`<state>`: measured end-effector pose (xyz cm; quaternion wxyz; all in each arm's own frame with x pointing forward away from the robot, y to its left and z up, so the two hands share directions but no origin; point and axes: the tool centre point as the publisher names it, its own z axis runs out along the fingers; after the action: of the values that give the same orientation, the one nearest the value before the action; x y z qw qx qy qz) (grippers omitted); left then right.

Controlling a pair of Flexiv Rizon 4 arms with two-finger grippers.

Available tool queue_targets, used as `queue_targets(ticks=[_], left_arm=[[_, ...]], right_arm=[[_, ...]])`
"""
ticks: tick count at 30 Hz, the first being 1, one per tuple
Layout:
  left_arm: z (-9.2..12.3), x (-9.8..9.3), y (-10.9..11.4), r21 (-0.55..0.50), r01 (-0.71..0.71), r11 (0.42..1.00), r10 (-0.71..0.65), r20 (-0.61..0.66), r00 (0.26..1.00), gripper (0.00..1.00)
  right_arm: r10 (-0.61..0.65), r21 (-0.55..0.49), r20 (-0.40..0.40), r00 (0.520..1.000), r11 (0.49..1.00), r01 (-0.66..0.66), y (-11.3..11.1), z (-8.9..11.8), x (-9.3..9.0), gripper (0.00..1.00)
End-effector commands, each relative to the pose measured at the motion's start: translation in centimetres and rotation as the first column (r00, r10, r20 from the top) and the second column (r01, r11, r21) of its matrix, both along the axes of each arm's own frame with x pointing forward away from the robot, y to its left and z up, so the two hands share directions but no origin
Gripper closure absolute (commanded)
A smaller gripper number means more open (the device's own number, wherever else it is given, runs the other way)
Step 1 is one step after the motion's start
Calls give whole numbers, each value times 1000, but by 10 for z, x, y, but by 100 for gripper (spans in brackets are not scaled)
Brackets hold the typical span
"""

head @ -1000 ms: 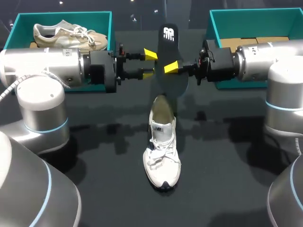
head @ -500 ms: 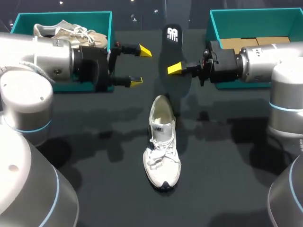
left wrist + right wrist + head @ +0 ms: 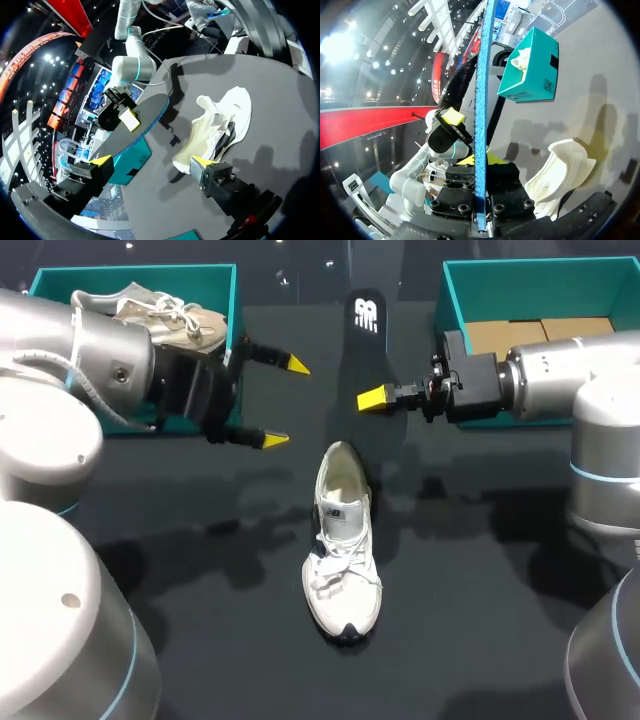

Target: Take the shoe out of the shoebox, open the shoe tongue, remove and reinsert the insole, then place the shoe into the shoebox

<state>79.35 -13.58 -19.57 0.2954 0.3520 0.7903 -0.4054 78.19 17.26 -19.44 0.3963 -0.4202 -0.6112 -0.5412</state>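
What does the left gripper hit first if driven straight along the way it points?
Most likely the insole, held by the right gripper just ahead of the open left gripper. The shoe sits off that line, though depth is hard to judge.

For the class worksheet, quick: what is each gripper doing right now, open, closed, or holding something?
Left gripper: open, holding nothing.
Right gripper: closed on the insole.

Left shoebox (image 3: 130, 272) — half hidden behind the left arm (image 3: 95, 345).
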Motion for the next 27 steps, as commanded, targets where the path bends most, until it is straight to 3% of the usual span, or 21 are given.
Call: queue_targets(ticks=[1, 8, 10, 19, 21, 22, 27], left_arm=[[10, -6, 3, 188, -3, 982, 36, -170, 985, 0], [10, -6, 3, 188, -3, 982, 36, -170, 985, 0], [1, -7, 2, 169, -25, 985, 67, -249, 966, 0], [-34, -15, 6, 294, -155, 943, 277, -439, 854, 0], [-42, -19, 5, 361, -185, 914, 343, -447, 826, 0], [-49, -20, 4, 440, -229, 868, 421, -410, 810, 0], [-49, -20, 4, 440, -229, 868, 421, -410, 810, 0]], right_arm=[[1, -2, 0, 1000, 1000, -1, 1, 0, 0, 100], [1, -2, 0, 1000, 1000, -1, 1, 0, 0, 100], [-1, 14, 9, 1000, 1000, 1, 1, -2, 1, 100], [-23, 40, 168, 986, 999, 16, -4, -16, 6, 100], [-11, 42, 179, 984, 999, 4, -5, -23, 8, 100], [4, 33, 176, 984, 999, -10, -4, -27, 9, 100], [4, 33, 176, 984, 999, -10, -4, -27, 9, 100]])
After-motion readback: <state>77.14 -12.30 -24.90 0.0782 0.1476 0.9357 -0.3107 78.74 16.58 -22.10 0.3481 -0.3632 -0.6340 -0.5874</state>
